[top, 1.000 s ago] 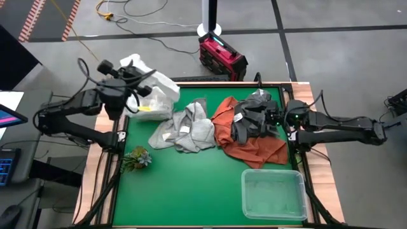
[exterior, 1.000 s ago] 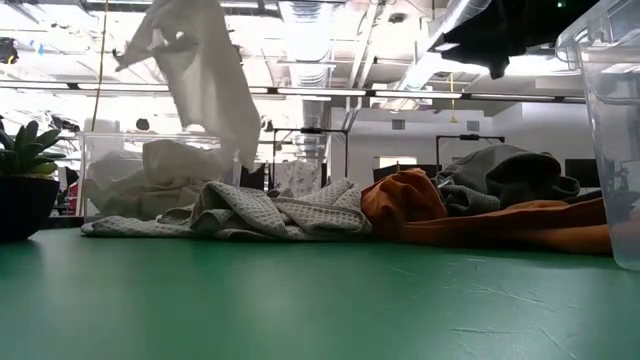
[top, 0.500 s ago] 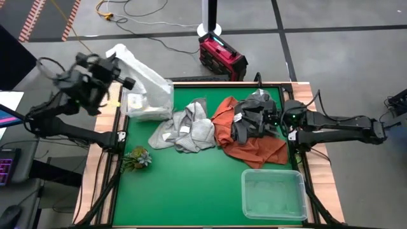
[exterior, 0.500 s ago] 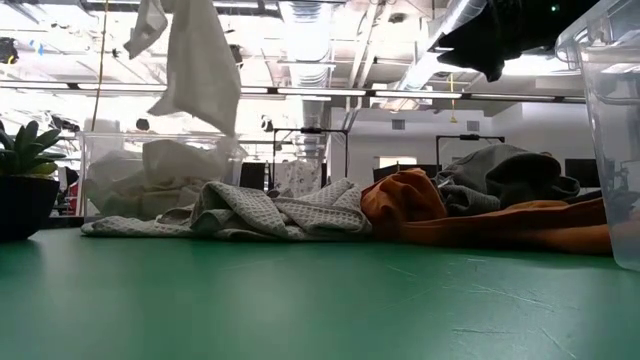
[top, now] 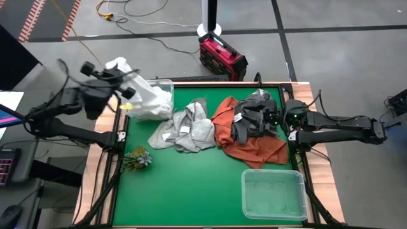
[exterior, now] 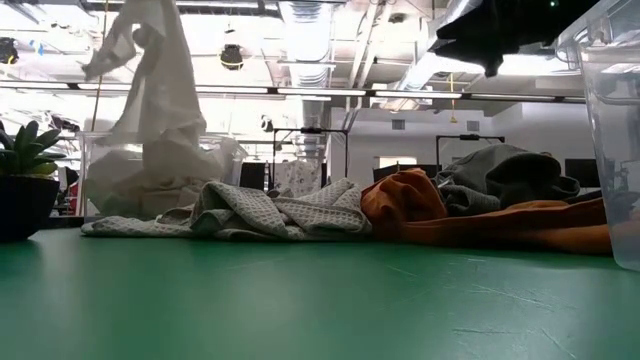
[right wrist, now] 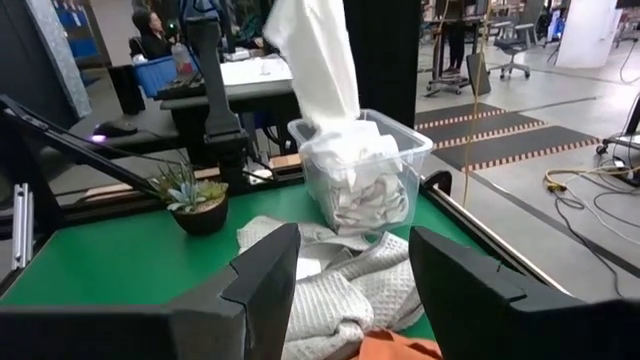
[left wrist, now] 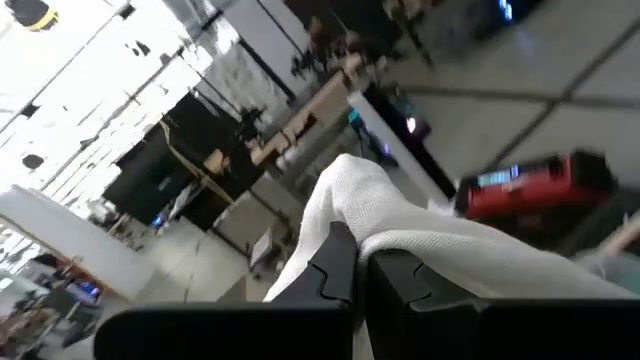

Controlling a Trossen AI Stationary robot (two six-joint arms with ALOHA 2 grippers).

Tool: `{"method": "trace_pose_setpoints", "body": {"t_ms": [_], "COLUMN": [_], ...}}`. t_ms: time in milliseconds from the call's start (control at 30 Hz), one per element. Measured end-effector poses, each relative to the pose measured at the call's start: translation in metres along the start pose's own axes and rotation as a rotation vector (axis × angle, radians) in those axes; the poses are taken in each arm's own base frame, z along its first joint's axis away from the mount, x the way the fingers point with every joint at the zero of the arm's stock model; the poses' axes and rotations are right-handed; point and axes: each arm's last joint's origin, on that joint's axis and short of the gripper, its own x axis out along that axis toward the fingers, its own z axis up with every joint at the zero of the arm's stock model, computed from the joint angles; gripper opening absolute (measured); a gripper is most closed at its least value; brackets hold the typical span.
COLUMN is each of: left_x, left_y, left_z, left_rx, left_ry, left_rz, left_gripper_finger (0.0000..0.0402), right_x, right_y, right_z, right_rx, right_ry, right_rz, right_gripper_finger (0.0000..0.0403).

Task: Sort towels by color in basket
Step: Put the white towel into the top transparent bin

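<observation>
white cloth going into the clear bin

left gripper [left wrist: 355, 262] pinches the soft white towel [top: 141, 94] hanging into the clear plastic bin [right wrist: 365, 165] beneath; next, release. right gripper [right wrist: 350, 262] waits, fingers apart.

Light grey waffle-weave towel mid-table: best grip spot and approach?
Take the light grey waffle-weave towel at its raised bunched fold near the middle, coming straight down from above. It lies crumpled on the green table with ridges a tool can pinch. Keep to its left half: the right edge touches the rust orange towel.
</observation>
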Motion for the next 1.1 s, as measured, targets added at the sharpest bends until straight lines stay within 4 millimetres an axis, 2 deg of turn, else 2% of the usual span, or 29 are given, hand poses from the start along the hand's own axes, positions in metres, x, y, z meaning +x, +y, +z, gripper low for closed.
{"method": "trace_pose_setpoints", "body": {"t_ms": [200,433,700,967,1100], "left_x": [0.021,0.061,0.119,0.132,0.131], "left_y": [-0.041,-0.094,-0.148,-0.196,-0.204], "left_z": [-0.001,0.0,-0.029,-0.068,-0.084], "left_rx": [0.073,0.129,0.221,0.21,0.116], "left_ry": [0.125,0.294,0.564,0.706,0.782], "left_rz": [-0.064,-0.159,-0.283,-0.477,-0.523], "left_gripper_finger": [0.0,0.0,0.0,0.0,0.0], "right_x": [0.0,0.0,0.0,0.0,0.0], "right_y": [0.0,0.0,-0.001,-0.001,-0.001], "right_z": [0.001,0.002,0.002,-0.003,-0.004], "right_rx": [-0.002,-0.009,-0.008,0.004,0.038], "right_ry": [-0.007,-0.021,-0.02,0.031,0.039], "right_rz": [0.001,0.001,-0.004,-0.008,-0.009], "right_gripper_finger": [0.0223,0.0223,0.0223,0.0223,0.0223]}}
